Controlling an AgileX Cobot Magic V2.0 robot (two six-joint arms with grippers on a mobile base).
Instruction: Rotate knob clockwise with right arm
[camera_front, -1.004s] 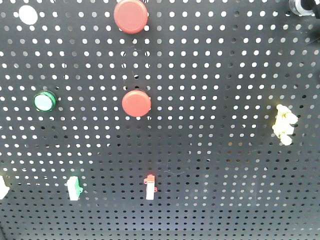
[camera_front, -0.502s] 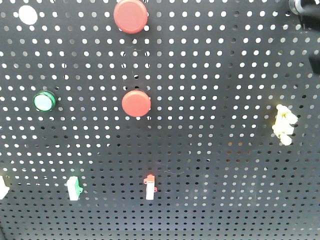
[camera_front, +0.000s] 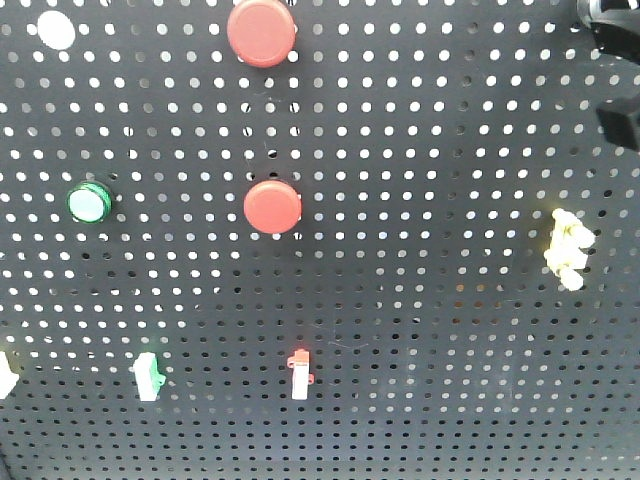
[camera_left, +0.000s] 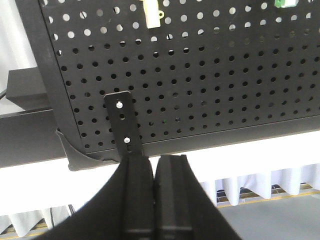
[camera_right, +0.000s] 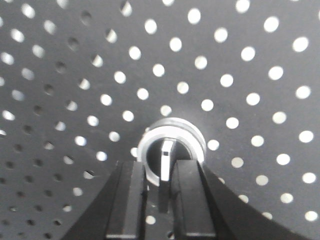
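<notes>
I count one knob (camera_right: 170, 142), lower centre of the right wrist view on the pegboard (camera_front: 420, 300), its bar between the narrowly parted fingers of the right gripper (camera_right: 160, 175), grip contact not discernible, plus two red buttons (camera_front: 262, 32) (camera_front: 272, 207), one green button (camera_front: 88, 202), and the left gripper (camera_left: 154, 162) closed on nothing.

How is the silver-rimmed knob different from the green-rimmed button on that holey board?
The knob has a shiny silver rim; the green button has a green one. The knob's middle is dark with a raised ridge; the green button's is pale and plain. The right gripper straddles the knob's ridge; nothing is near the green button. Both are round, mounted on the black pegboard.
</notes>
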